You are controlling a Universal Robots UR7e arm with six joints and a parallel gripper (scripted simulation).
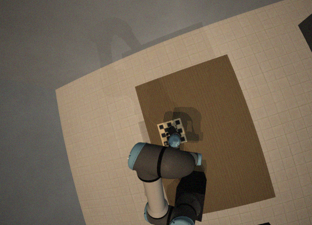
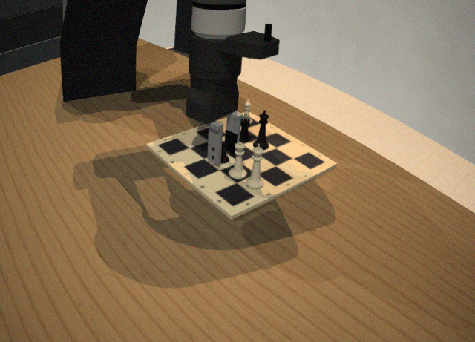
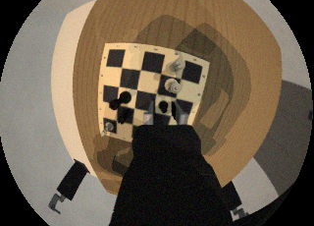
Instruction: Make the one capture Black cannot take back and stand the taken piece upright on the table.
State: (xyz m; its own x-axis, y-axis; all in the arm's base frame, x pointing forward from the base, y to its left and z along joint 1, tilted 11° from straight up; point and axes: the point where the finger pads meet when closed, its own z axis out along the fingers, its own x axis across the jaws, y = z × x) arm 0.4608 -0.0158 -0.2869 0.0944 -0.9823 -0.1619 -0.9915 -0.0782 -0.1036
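My gripper (image 2: pixel 223 154) (image 3: pixel 163 106) is open, its fingers low over the board (image 2: pixel 306 174) (image 3: pixel 101 99). A small black pawn (image 2: pixel 224 156) (image 3: pixel 164 106) stands between the fingertips, partly hidden by the near finger in the exterior view. Two tall white pieces stand close by: one with a flat crown (image 2: pixel 238 166) (image 3: pixel 173 85), the other with a pointed top (image 2: pixel 254 174) (image 3: pixel 177 65). A tall black piece (image 2: pixel 262 134) (image 3: pixel 125 96) stands across the board, beside a shorter black piece (image 2: pixel 244 131) (image 3: pixel 123 116). A pale piece (image 2: pixel 247 110) (image 3: pixel 108 127) stands near the far corner. All look upright.
The board lies on the brown wooden table (image 1: pixel 214 104) (image 2: pixel 153 311) (image 3: pixel 235 54). The table's edge is close to the board on one side. The arm (image 1: pixel 173 163) covers part of the board in the top view. Arm shadows fall over the board and table.
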